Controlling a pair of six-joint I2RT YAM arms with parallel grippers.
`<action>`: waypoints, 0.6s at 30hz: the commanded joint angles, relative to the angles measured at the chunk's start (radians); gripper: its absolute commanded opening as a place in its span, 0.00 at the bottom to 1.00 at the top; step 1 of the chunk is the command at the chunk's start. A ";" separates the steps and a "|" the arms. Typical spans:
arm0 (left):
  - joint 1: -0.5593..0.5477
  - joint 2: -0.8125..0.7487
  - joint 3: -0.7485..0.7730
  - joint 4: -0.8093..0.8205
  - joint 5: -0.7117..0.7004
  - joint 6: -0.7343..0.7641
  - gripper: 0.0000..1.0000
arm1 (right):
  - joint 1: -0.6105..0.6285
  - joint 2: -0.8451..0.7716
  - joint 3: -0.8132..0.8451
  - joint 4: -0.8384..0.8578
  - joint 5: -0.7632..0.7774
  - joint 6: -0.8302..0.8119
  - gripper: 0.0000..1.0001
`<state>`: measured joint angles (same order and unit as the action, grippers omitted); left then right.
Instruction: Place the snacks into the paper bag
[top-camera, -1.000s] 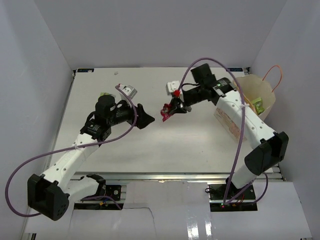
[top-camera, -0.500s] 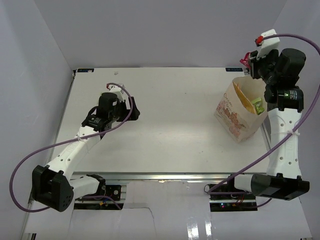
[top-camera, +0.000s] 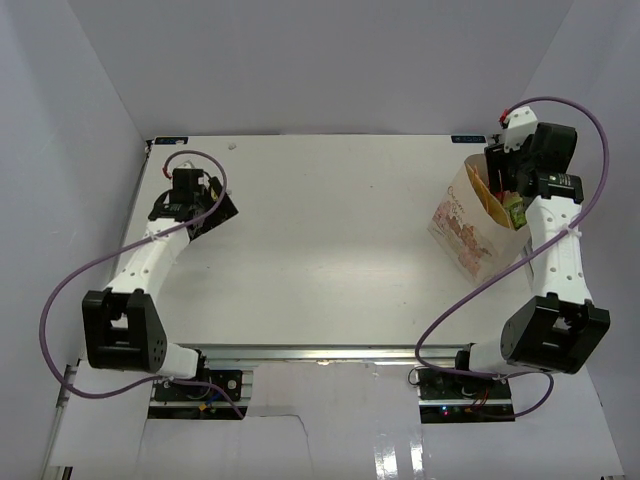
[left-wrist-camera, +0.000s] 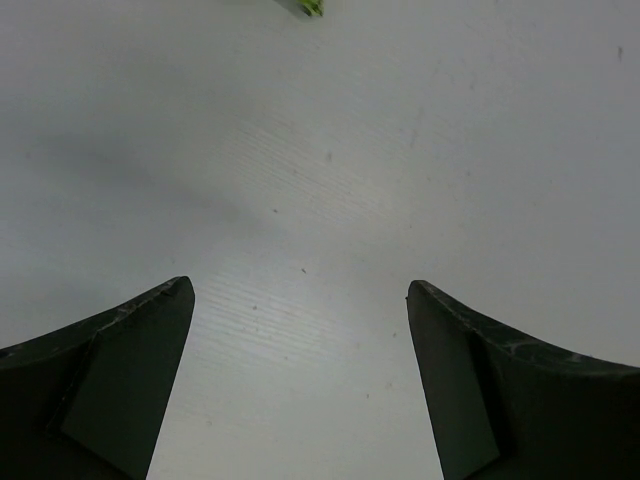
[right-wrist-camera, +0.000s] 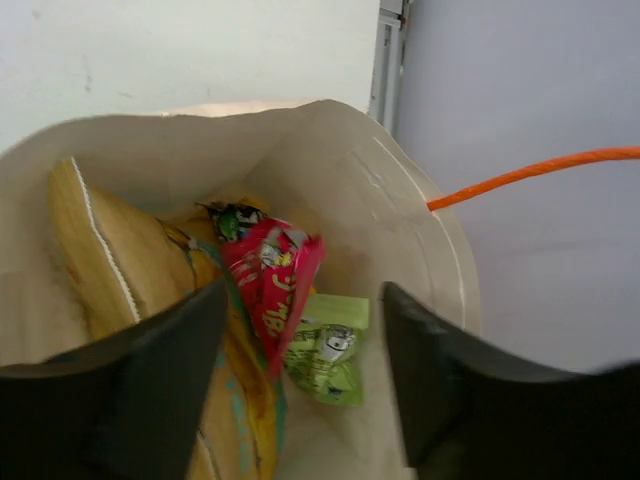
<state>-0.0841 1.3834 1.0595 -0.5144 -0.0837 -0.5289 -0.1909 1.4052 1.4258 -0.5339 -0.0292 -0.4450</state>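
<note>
Over paper bag, right gripper spread, empty, pink wrapper inside, left gripper spread, empty

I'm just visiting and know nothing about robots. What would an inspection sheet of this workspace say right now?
Surface: white table, nothing seen mid-table.
Job's things: paper bag at the right edge holds chip bag, pink wrapper, light green packet.
Still to bag: green snack packet at the left wrist view's edge.
Grippers: left gripper open, empty; right gripper open over the bag.
Cables: purple cables loop free; orange handle on the bag.
Surroundings: white walls.
</note>
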 joint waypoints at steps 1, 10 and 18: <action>0.021 0.092 0.117 -0.088 -0.186 -0.117 0.98 | -0.007 -0.043 0.074 0.008 -0.063 -0.017 0.78; 0.058 0.533 0.480 -0.055 -0.239 0.096 0.98 | -0.007 -0.144 0.157 -0.070 -0.423 -0.092 0.92; 0.060 0.798 0.755 -0.049 -0.077 0.260 0.96 | -0.008 -0.141 0.114 -0.083 -0.521 -0.040 0.92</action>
<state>-0.0235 2.1780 1.7451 -0.5690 -0.2192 -0.3550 -0.1963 1.2507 1.5463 -0.6003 -0.4774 -0.5072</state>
